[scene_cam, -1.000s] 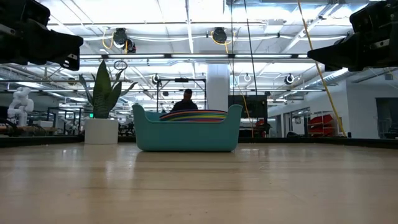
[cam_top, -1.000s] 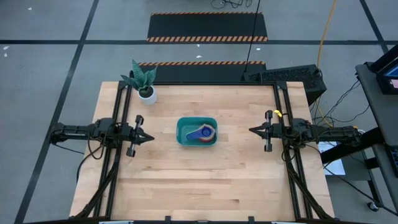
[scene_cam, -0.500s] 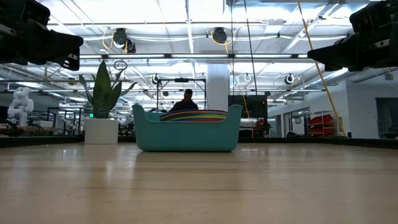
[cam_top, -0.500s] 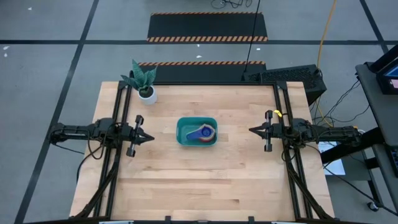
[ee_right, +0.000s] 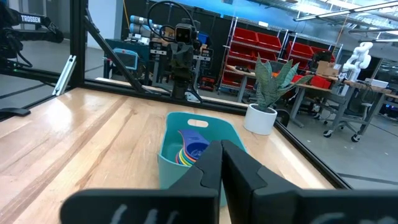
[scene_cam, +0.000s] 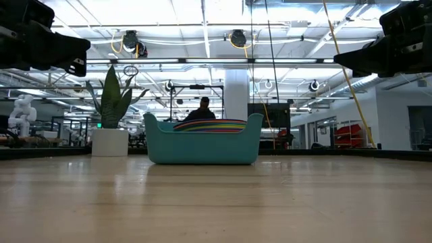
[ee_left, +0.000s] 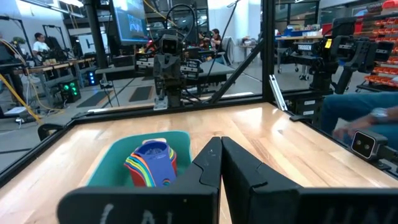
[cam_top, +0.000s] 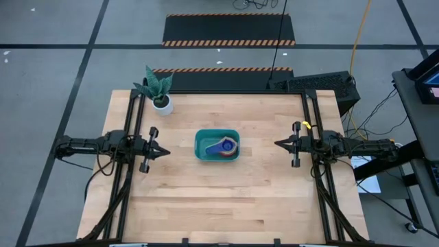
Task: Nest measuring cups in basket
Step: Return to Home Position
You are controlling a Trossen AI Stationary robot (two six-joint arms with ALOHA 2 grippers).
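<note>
The teal basket [cam_top: 217, 145] stands on the table's middle. Inside it the measuring cups [cam_top: 223, 146] lie stacked one in another, the dark blue one on top, coloured rims showing [scene_cam: 210, 125], handles fanned [ee_left: 152, 163]. My left gripper [cam_top: 167, 152] hovers shut and level near the table's left edge, pointing at the basket. My right gripper [cam_top: 277, 144] hovers shut and level near the right edge, also pointing at the basket. Both are well clear of it, with nothing between their fingers [ee_left: 219, 163] [ee_right: 221, 163].
A small white pot with a green plant [cam_top: 161, 96] stands at the table's far left corner. Black frame rails [cam_top: 130, 130] [cam_top: 317, 130] run along both sides of the table. Bare wood [cam_top: 219, 199] lies around the basket. A person sits in the room beyond [scene_cam: 202, 109].
</note>
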